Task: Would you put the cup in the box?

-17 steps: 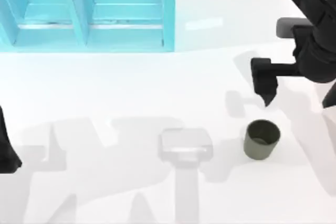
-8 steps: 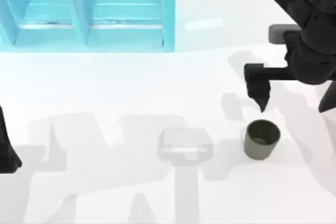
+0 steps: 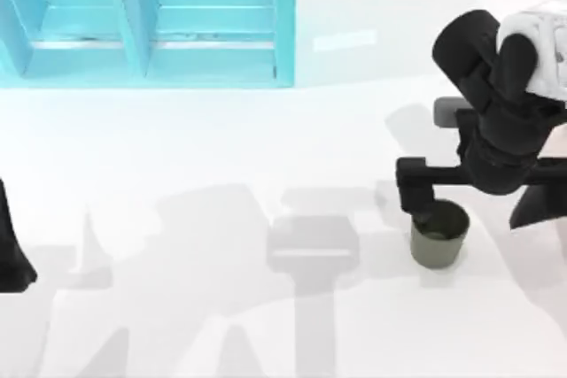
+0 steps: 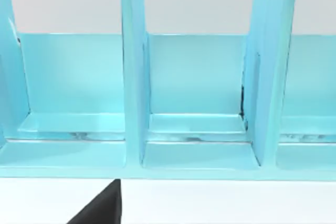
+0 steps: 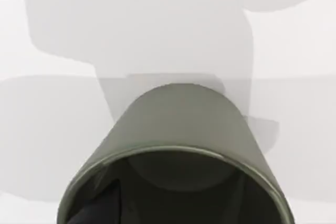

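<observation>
Toward the table's [image 3: 221, 148] right side, the small olive-green cylindrical cup [image 3: 438, 236] stands upright, well apart from the pale blue compartmented box [image 3: 151, 19] at far left. Right pincer [image 3: 416, 205] sits at its rim, one finger [image 5: 100, 208] apparently inside for a wall grasp; opening cannot be told. Left arm [image 3: 13, 250] is parked at left.

Faces a light-blue box [image 4: 197, 129] split by upright dividers [image 4: 134, 77] into open compartments. Stands on the white worktop [image 4: 220, 203]. Dark tool [image 4: 102, 208] tip low and near.
</observation>
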Controlling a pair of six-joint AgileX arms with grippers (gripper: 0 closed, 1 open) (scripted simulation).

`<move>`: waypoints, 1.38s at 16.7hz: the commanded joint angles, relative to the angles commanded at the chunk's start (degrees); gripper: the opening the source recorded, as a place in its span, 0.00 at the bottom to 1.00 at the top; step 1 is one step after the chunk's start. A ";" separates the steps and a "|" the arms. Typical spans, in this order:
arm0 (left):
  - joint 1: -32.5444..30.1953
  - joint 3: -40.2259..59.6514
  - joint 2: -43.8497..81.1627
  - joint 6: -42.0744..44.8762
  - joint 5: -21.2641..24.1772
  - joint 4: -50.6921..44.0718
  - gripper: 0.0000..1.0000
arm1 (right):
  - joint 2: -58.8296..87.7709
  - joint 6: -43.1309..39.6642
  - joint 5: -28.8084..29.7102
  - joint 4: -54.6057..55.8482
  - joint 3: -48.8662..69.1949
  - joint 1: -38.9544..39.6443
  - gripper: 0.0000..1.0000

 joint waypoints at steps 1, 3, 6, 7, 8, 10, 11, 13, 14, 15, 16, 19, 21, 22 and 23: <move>0.00 0.00 0.00 0.00 0.00 0.00 1.00 | 0.56 0.06 0.00 1.82 -1.45 0.05 1.00; 0.00 0.00 0.00 0.00 0.00 0.00 1.00 | 1.17 0.13 0.01 3.62 -3.01 0.11 1.00; 0.00 0.00 0.00 0.00 0.00 0.00 1.00 | 1.18 0.13 0.01 3.69 -3.07 0.11 1.00; 0.00 0.00 0.00 0.00 0.00 0.00 1.00 | 1.18 0.13 0.01 3.69 -3.07 0.11 1.00; 0.00 0.00 0.00 0.00 0.00 0.00 1.00 | 1.18 0.13 0.01 3.69 -3.07 0.11 0.92; 0.00 0.00 0.00 0.00 0.00 0.00 1.00 | 1.18 0.13 0.01 3.69 -3.07 0.11 0.77; 0.00 0.00 0.00 0.00 0.00 0.00 1.00 | 1.18 0.13 0.01 3.69 -3.07 0.11 0.70; 0.00 0.00 0.00 0.00 0.00 0.00 1.00 | 1.18 0.13 0.01 3.69 -3.07 0.11 0.55; 0.00 0.00 0.00 0.00 0.00 0.00 1.00 | 1.18 0.13 0.01 3.69 -3.07 0.11 0.47; 0.00 0.00 0.00 0.00 0.00 0.00 1.00 | 1.18 0.13 0.01 3.69 -3.07 0.11 0.40; 0.00 0.00 0.00 0.00 0.00 0.00 1.00 | 1.18 0.13 0.01 3.69 -3.07 0.11 0.32; 0.00 0.00 0.00 0.00 0.00 0.00 1.00 | 1.18 0.13 0.01 3.69 -3.07 0.11 0.10; 0.00 0.00 0.00 0.00 0.00 0.00 1.00 | 1.18 0.13 0.01 3.69 -3.07 0.11 0.00; 0.00 0.00 0.00 0.00 0.00 0.00 1.00 | 1.18 0.13 0.01 3.69 -3.07 0.11 0.00; 0.00 0.00 0.00 0.00 0.00 0.00 1.00 | 1.18 0.13 0.01 3.69 -3.07 0.11 0.00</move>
